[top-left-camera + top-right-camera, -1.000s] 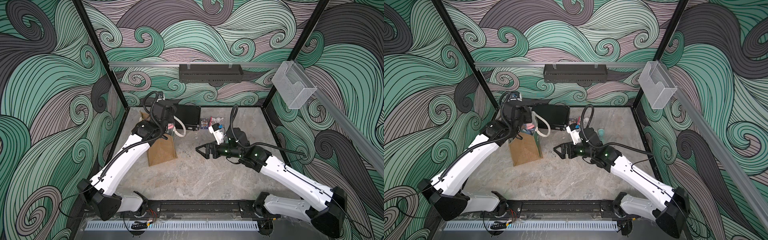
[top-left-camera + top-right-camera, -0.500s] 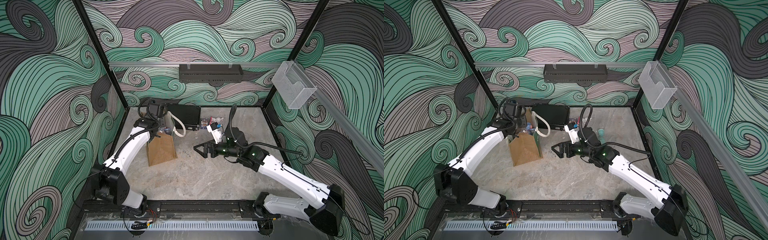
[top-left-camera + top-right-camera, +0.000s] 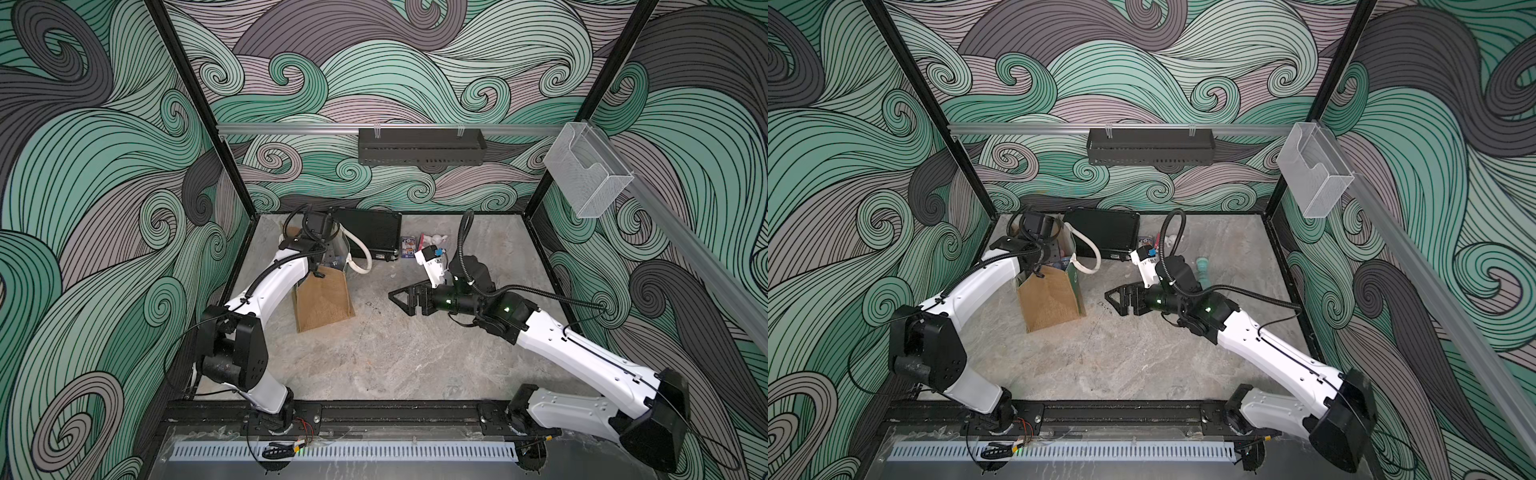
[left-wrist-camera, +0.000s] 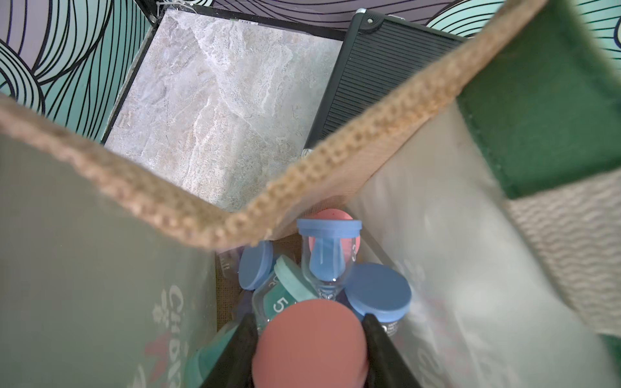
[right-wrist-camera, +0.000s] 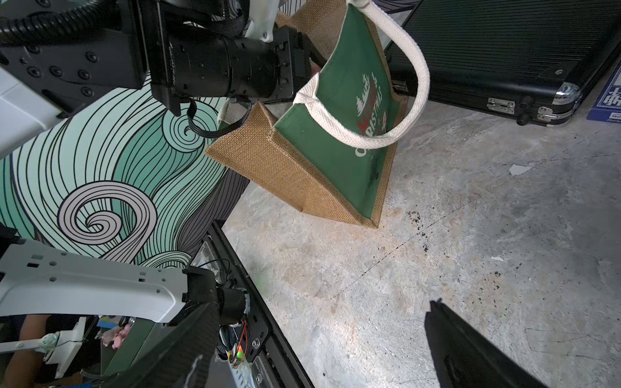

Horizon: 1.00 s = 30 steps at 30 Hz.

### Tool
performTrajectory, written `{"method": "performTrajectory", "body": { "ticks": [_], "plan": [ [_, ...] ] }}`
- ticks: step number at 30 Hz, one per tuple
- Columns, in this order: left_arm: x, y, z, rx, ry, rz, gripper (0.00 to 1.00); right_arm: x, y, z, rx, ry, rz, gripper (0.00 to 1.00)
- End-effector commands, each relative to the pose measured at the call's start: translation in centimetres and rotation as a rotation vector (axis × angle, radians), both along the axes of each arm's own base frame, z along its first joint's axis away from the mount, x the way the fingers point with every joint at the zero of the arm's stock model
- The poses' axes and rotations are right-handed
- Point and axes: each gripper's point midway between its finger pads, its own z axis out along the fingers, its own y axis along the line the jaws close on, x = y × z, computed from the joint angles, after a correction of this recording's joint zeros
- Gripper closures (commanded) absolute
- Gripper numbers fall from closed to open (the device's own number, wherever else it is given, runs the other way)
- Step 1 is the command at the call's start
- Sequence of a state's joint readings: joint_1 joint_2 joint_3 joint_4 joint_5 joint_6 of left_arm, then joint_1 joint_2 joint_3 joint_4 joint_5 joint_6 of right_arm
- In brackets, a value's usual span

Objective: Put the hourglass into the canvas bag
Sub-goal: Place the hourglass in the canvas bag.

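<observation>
One canvas bag [image 3: 325, 300] stands on the table [image 3: 395, 357], and in both top views the left arm reaches down into its mouth at the bag's 12 o'clock end. In the left wrist view the left gripper [image 4: 309, 320] is inside the bag, its two black jaws pinching the pink end cap of one hourglass [image 4: 309, 349] from either side. Below it lie more timers: three blue caps [image 4: 379, 297], one teal-capped glass marked 5 [image 4: 284, 290] and a second pink cap [image 4: 331, 214]; how many whole timers these make cannot be told. One flat black case [image 3: 370, 237] lies at the bag's 1 o'clock. The right gripper [image 3: 400, 302], at the bag's 3 o'clock and well apart from it, has its jaws spread wide with nothing between them. One cream handle [image 5: 415, 87] hangs over the bag's green side.
</observation>
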State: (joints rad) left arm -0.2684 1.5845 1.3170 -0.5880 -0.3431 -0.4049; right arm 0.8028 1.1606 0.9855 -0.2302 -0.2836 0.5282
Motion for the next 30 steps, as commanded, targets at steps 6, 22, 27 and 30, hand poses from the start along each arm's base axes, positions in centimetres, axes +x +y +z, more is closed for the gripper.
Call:
{"method": "performTrajectory", "body": {
  "ticks": [6, 22, 27, 30],
  "plan": [
    [-0.7, 0.8, 2.5, -0.004, -0.036, 0.025, 0.44, 0.8, -1.7, 0.2, -0.040, -0.027, -0.055, 0.00],
    [-3.6, -2.5, 10.8, -0.250, -0.243, -0.121, 0.30, 3.7, -8.1, -3.6, -0.209, 0.096, -0.254, 0.00],
    [-4.7, -5.1, 12.2, -0.354, -0.258, -0.194, 0.27, 5.3, -11.4, -5.6, -0.295, 0.130, -0.370, 0.00],
    [-5.6, -6.8, 12.5, -0.387, -0.252, -0.246, 0.25, 6.5, -13.8, -6.9, -0.353, 0.151, -0.456, 0.00]
  ]
}}
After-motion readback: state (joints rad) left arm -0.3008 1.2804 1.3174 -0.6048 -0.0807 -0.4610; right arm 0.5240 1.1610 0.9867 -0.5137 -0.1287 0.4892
